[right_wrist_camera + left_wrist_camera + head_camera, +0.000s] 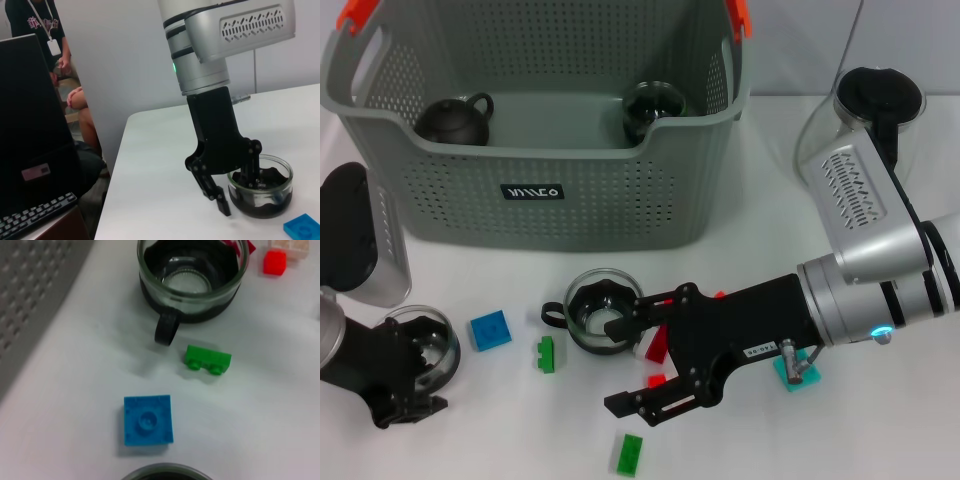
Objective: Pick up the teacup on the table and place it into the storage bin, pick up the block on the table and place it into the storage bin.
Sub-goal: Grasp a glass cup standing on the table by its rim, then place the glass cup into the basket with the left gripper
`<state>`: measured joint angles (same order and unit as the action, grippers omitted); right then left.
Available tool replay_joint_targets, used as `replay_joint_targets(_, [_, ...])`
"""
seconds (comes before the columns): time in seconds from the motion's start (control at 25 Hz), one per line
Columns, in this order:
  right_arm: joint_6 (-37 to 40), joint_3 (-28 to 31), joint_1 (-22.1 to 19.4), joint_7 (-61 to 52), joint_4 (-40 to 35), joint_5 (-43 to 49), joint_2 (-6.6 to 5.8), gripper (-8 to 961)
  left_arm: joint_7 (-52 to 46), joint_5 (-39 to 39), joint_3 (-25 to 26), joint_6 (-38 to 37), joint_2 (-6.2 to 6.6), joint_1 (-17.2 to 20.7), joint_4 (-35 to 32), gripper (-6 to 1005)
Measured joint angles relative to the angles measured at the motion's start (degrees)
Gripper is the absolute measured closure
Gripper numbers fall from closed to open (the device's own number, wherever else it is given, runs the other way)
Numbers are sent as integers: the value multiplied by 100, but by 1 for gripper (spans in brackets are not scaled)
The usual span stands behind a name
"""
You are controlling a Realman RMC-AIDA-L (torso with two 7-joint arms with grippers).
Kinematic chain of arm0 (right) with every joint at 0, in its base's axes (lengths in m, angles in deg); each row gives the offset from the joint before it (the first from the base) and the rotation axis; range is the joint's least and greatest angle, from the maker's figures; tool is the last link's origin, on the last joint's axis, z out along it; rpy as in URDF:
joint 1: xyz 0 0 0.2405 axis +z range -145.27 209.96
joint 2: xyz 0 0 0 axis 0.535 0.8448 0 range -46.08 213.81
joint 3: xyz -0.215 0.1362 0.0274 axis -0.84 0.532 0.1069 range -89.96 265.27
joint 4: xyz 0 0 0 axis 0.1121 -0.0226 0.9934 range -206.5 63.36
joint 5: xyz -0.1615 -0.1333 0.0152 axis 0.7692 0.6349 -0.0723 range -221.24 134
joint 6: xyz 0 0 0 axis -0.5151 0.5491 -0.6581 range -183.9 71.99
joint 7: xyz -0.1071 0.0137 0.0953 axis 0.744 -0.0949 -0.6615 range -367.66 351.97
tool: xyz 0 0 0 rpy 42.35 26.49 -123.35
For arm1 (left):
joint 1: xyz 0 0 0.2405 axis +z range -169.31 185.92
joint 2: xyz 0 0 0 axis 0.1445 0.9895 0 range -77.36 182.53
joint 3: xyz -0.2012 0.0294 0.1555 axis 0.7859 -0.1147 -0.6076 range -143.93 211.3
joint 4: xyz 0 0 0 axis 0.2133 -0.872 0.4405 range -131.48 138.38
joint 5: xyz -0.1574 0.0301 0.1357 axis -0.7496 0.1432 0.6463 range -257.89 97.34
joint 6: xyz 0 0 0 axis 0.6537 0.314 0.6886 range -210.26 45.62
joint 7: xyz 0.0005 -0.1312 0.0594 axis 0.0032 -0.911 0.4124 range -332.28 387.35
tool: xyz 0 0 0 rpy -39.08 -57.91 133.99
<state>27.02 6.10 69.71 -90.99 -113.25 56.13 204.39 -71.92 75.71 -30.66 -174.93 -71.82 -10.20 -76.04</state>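
Far left on the white worktop (880, 440), left end effector (415, 375) straddling the rim of a glass teacup (428, 338), one finger inside the bowl and one outside, closing around the wall but not yet clamped; best lifted straight up before any sideways travel, keeping the cup level, then carried over the near wall of the storage bin (550, 175), which already holds a dark teapot (455, 120) and another cup (653, 108); release low and between those two to avoid a knock. Next along, a blue block (490, 329) and a small green block (547, 354), both loose. Centre, a second handled teacup (603, 310); right end effector (642, 362) spread open just beside it over a red block (657, 347), holding nothing; better kept clear of the cup's rim while closing.
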Motion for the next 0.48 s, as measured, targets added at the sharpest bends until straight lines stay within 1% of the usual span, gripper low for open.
replay_joint_targets(0.04, [3, 0, 5, 0, 0, 0, 0, 127, 1, -12, 2, -2, -1, 3, -2, 501])
replay_joint_targets(0.24, [6, 1, -5, 0, 0, -44, 0, 127, -21, -15, 9, 3, -5, 3, 40, 783])
replay_joint_targets(0.48, [14, 1, -16, 0, 0, -53, -2, 126, -101, -25, 53, -8, -6, -9, 31, 959])
